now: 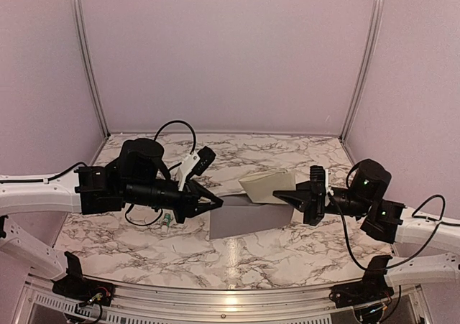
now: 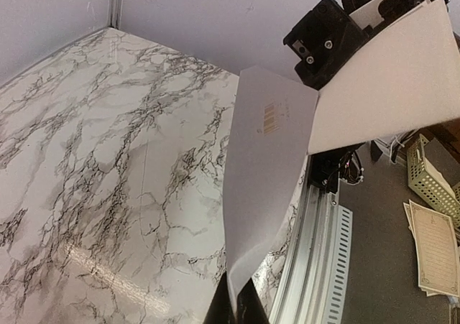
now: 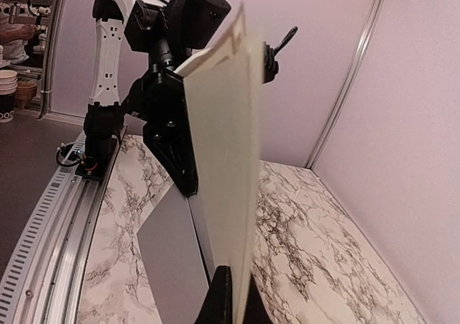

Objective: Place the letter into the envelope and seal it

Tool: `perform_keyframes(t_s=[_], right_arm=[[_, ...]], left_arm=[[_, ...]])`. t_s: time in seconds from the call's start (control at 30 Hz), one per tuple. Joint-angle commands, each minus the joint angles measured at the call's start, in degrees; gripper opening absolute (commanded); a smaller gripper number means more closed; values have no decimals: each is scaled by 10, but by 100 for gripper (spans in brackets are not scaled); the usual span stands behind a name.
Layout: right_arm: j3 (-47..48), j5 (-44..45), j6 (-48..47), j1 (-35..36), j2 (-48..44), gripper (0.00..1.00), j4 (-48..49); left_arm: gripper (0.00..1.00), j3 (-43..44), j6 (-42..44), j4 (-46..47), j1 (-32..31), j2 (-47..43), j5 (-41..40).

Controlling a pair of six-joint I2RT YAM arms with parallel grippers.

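Observation:
The grey envelope is held up above the marble table between the two arms. My left gripper is shut on its left edge, and the pinched grey layer rises curved out of the jaws. The cream folded letter hangs in the air just above the envelope's far right part, with my right gripper shut on its near corner. In the right wrist view the letter stands edge-on from the jaws, with the envelope below left. The letter also shows in the left wrist view.
A small green-white tube lies on the table under the left arm. Pale walls with metal posts close in the back and sides. A metal rail runs along the table's near edge, with a basket on the floor beyond.

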Motion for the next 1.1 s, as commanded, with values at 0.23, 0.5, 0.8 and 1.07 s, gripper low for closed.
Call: perform_keyframes(t_s=[0.23,0.5,0.8,1.07], right_arm=[[26,10,-10,4,28,0,-5],[57,-13,-31,4,78,0,-56],[80,-34,-53,4,130,0,-93],[109,-22,-70,4,170,0,-130]], left_arm=[[0,2,30,-39,-9,-5,5],[0,-3,36,-48,-9,-25,3],[0,-6,33,-49,-9,-43,-7],[0,-6,37,-51,-9,-44,0]])
